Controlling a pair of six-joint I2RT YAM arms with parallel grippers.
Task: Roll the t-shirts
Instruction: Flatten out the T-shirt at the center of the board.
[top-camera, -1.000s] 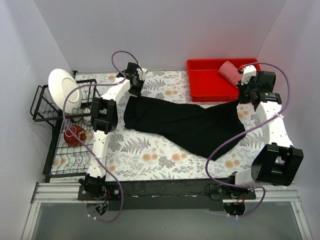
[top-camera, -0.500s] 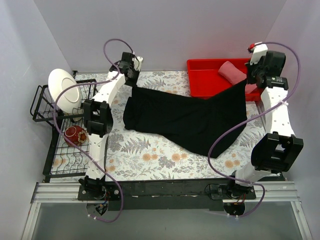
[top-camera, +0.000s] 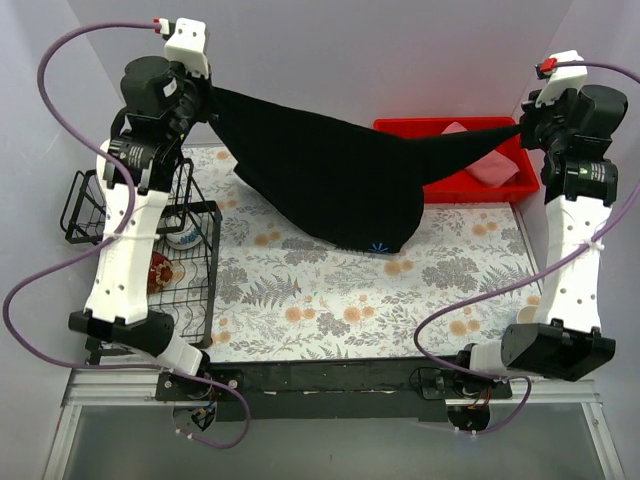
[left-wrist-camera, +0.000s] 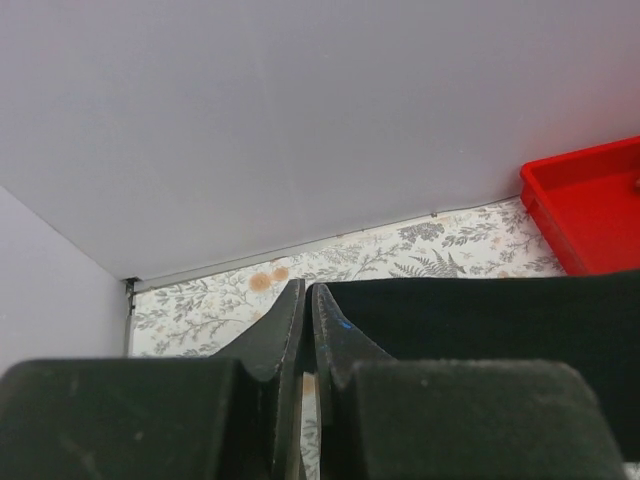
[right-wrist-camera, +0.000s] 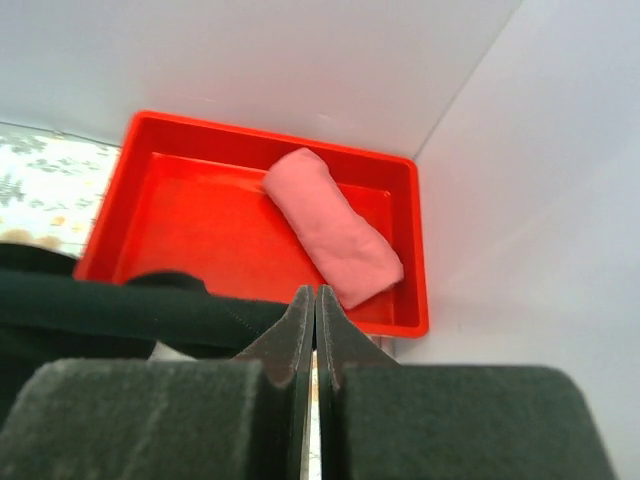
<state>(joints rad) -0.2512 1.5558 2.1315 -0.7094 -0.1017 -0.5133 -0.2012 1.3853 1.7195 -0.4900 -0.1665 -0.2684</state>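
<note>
Two claws hang high over the floral tablecloth (top-camera: 330, 310), with the black t-shirt (top-camera: 330, 175) stretched in the air between them. The left gripper (top-camera: 205, 95) has its fingers pinched tight on one end, the right gripper (top-camera: 522, 128) is clamped the same way on the other, and the cloth sags below both. The red tray (right-wrist-camera: 200, 220) lies beneath the right claw, with the rolled salmon-pink t-shirt (right-wrist-camera: 335, 228) inside it. A small light-blue starburst print (top-camera: 378, 246) shows at the lowest sagging edge.
</note>
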